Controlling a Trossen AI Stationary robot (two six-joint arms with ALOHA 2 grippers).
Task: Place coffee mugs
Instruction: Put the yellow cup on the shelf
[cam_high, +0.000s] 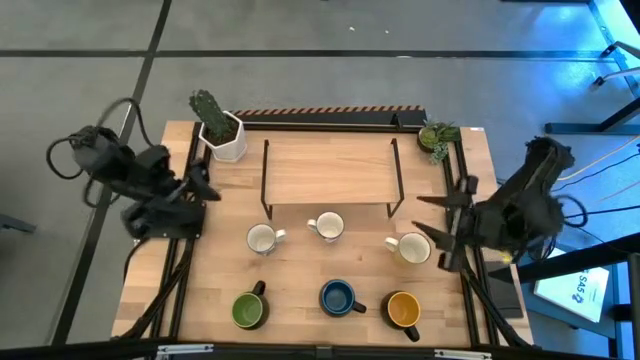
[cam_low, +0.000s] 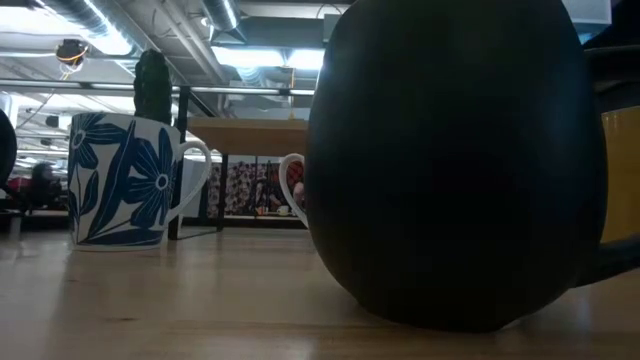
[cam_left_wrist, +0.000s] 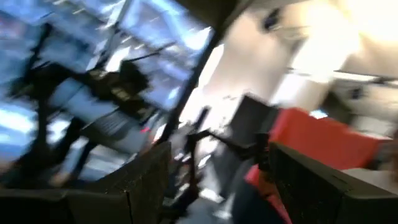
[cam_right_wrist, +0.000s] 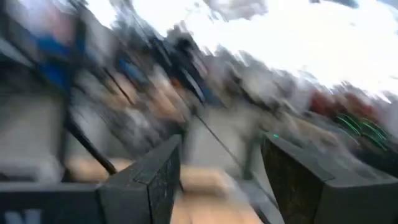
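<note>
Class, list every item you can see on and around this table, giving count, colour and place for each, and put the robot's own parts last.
White mugs: three, white or cream, in a row across the table's middle, in front of the shelf; one shows a blue leaf pattern in the low view.
Dark mugs: three, insides green, blue and orange from left to right, along the near edge.
Wooden shelf: one, light wood on dark metal legs, at the back centre.
Cactus pot: one, white pot with green cactus, back left corner.
Leafy plant: one, green, back right corner.
Table: one, light wood.
Left pincer: dark, at the table's left edge, holding nothing.
Right pincer: dark, open, at the right edge beside the rightmost white mug.
</note>
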